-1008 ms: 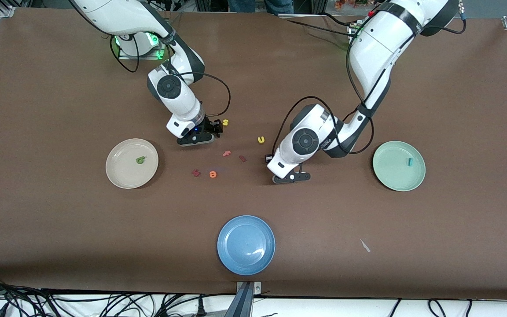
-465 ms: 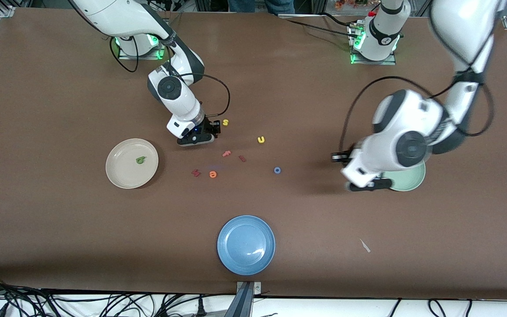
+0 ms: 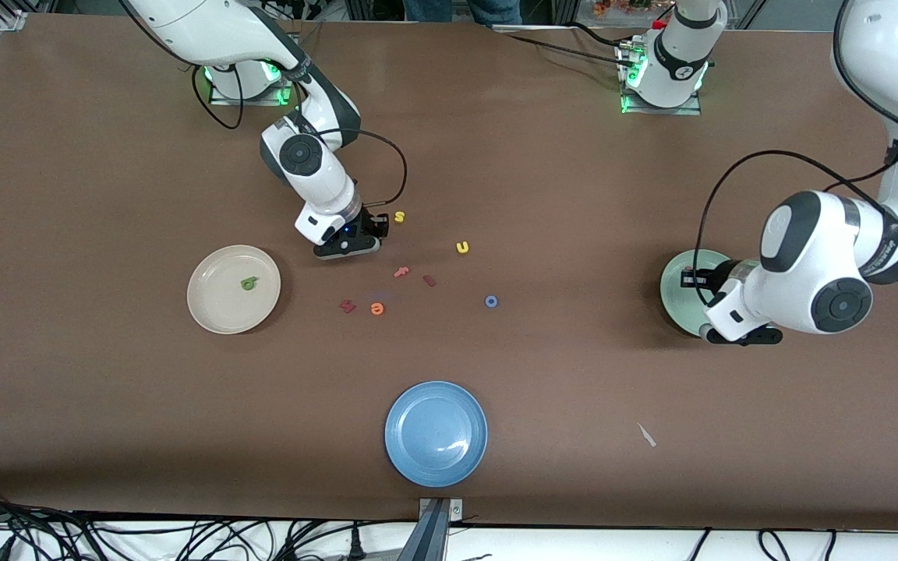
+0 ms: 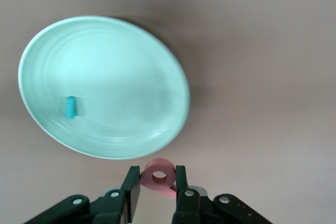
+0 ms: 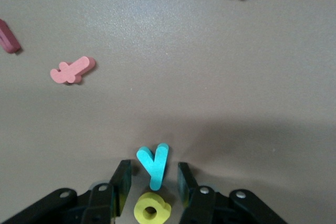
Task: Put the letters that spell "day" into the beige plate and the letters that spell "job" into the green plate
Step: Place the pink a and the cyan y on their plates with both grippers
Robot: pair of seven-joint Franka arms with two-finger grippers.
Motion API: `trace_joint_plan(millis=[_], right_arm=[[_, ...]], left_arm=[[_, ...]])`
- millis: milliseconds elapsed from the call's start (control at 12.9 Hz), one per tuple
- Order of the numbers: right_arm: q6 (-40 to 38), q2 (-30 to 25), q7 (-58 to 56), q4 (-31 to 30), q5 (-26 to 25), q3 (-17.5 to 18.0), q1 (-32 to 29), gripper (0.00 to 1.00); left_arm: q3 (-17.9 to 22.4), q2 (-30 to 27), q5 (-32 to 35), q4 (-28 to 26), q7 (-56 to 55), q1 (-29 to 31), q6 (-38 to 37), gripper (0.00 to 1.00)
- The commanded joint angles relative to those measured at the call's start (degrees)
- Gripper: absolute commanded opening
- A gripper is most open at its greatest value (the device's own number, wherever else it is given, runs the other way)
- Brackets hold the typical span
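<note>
My left gripper (image 3: 739, 336) hangs at the green plate's (image 3: 679, 284) rim, shut on the pinkish-red b (image 4: 159, 164). The left wrist view shows the green plate (image 4: 105, 40) with the teal j (image 4: 70, 107) lying in it, and the left gripper (image 4: 157, 168) just off its edge. My right gripper (image 3: 349, 246) is down at the table, open, its jaws either side of the teal y (image 5: 156, 174) with gaps. The yellow a (image 5: 149, 199) lies just inside the right gripper (image 5: 153, 164). The green d (image 3: 249, 284) lies in the beige plate (image 3: 215, 312). The blue o (image 3: 491, 301) rests mid-table.
A yellow s (image 3: 399, 217) and yellow u (image 3: 462, 248) lie near the right gripper. A pink f (image 3: 401, 272), two dark red letters (image 3: 429, 280) (image 3: 348, 306) and an orange e (image 3: 376, 309) are scattered mid-table. A blue plate (image 3: 436, 433) sits near the front edge.
The left arm swung from mid-table to the green plate with the b in its gripper, uncovering the blue o. The right arm has stayed where it was.
</note>
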Motion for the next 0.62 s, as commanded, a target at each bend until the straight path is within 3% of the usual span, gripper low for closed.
trace_joint_plan(millis=[0, 155, 233, 388, 543], right_arm=[[1.43, 0.4, 1.06, -0.64, -1.82, -0.66, 0.23, 0.32], [1.43, 0.4, 0.89, -0.64, -2.0, -0.92, 0.23, 0.13], [1.35, 0.31, 0.71, -0.64, -2.26, -1.1, 0.23, 0.06], [0.91, -0.39, 0.36, -0.64, -2.26, -1.54, 0.15, 0.06], [-1.71, -3.01, -1.91, -0.56, -2.26, -1.98, -0.38, 0.06]], left_arm=[[-0.97, 4.17, 4.91, 0.05, 2.09, 2.15, 0.49, 0.03], [-0.97, 5.94, 7.37, -1.17, 2.09, 4.17, 2.49, 0.08], [-0.97, 6.03, 7.73, -2.66, 2.09, 4.88, 4.86, 0.18], [-1.14, 6.03, 7.65, -3.2, 2.09, 5.67, 6.11, 0.94], [-1.4, 5.59, 6.77, -2.33, 2.0, 5.33, 5.76, 1.0]])
